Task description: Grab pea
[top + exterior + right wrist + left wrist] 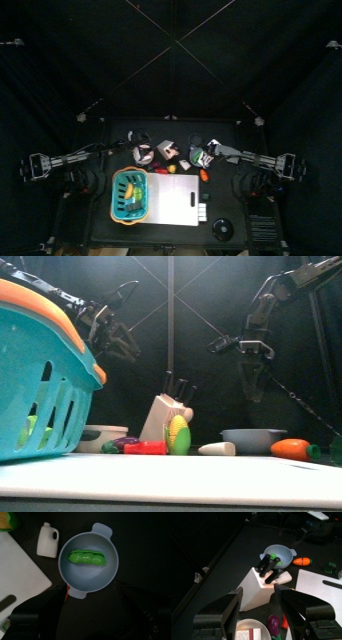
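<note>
The pea (87,557), a small bright green pod, lies inside a grey-blue bowl (107,577) with two handles. My right gripper (90,614) hangs straight above that bowl, jaws open wide, one on each side of the bowl's near rim, holding nothing. The front view shows the bowl (251,439) on the table at the right, with the right gripper (246,354) well above it; the pea is hidden behind the bowl's wall there. My left gripper (264,614) is open and empty, up to the left of the white knife block (256,588), pointing towards it.
A white bottle (49,539) lies beside the bowl, and a white cutting board (17,569) is close by. A teal basket (40,386) fills the front left. Corn (178,436), a carrot (290,449), an eggplant (274,623) and a white bowl (251,629) stand around the knife block.
</note>
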{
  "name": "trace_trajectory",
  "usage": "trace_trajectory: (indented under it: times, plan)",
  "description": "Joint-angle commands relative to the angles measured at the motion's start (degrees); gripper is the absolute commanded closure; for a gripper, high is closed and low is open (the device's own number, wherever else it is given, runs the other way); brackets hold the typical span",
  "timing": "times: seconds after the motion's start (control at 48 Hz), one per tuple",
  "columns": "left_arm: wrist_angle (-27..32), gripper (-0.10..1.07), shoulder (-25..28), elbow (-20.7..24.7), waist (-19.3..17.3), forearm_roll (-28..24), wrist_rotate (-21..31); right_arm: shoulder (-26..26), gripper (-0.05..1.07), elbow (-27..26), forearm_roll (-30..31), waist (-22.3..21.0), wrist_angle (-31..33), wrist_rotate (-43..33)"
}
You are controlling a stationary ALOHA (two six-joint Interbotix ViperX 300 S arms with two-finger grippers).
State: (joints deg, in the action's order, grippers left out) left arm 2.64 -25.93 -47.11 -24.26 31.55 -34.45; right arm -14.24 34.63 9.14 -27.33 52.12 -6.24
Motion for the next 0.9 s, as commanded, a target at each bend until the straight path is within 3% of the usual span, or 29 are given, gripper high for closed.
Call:
trace_trajectory:
  times: [0.0, 0.104, 0.354, 0.521, 0.875]
  plan:
    - [-4.2, 0.09, -2.8, -2.1, 0.4, 1.2, 0.2, -0.8, -0.01, 0.4, 0.0, -1.1, -2.0, 4.2]
    - [-9.1, 0.09, -6.7, -5.3, 1.5, 1.2, 0.2, -0.4, -0.02, 1.8, 0.9, -1.3, -6.0, 6.9]
    - [-10.2, 0.09, -11.9, -8.4, 4.4, 1.3, 0.3, 2.6, -0.01, 5.0, 6.1, -0.4, -15.8, 9.5]
    - [-13.5, 0.09, -12.0, -9.2, 4.9, 2.2, 0.4, 5.0, -0.01, 5.0, 7.8, 1.1, -17.2, 9.4]
    - [-13.6, 0.09, -12.0, -10.2, 4.7, 2.9, 0.4, 8.4, -0.02, 4.9, 9.1, 4.7, -17.6, 9.2]
